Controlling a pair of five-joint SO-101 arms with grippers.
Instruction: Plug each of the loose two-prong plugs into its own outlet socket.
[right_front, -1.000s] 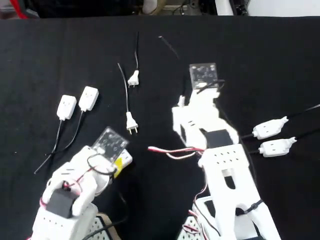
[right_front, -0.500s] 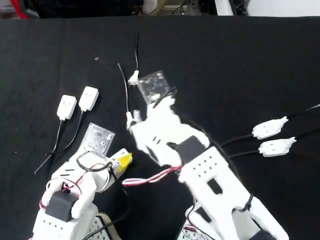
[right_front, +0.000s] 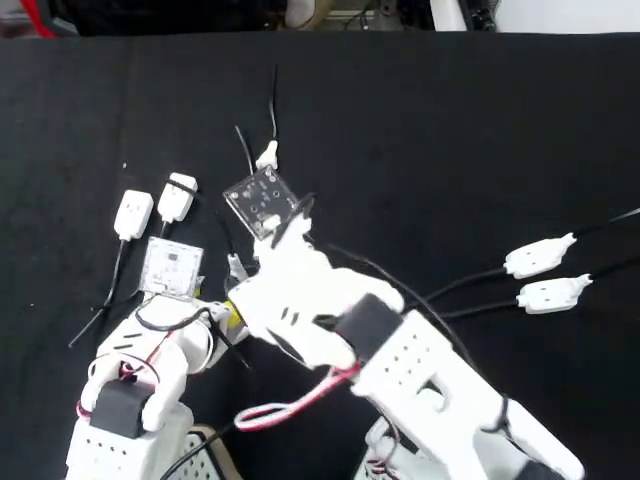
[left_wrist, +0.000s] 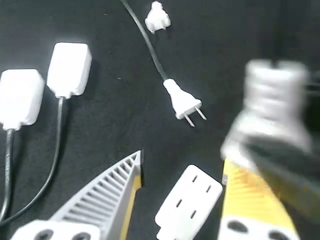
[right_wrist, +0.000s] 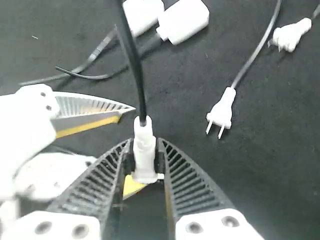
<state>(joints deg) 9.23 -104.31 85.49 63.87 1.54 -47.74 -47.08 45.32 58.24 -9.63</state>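
From up high, the right arm (right_front: 300, 300) leans across beside the left arm (right_front: 150, 352). Left wrist cam: left gripper (left_wrist: 181, 162) spread wide either side of a white outlet socket (left_wrist: 190, 202), a loose plug (left_wrist: 181, 102) just beyond. Right wrist cam: right gripper (right_wrist: 145, 150) clamped tight on a second plug (right_wrist: 144, 131).

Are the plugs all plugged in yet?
Not yet. Done: two plugs in their sockets. In hand: the right end effector grips one plug beside the socket between the left end effector's open jaws. Left: plugging it, then two loose plugs.
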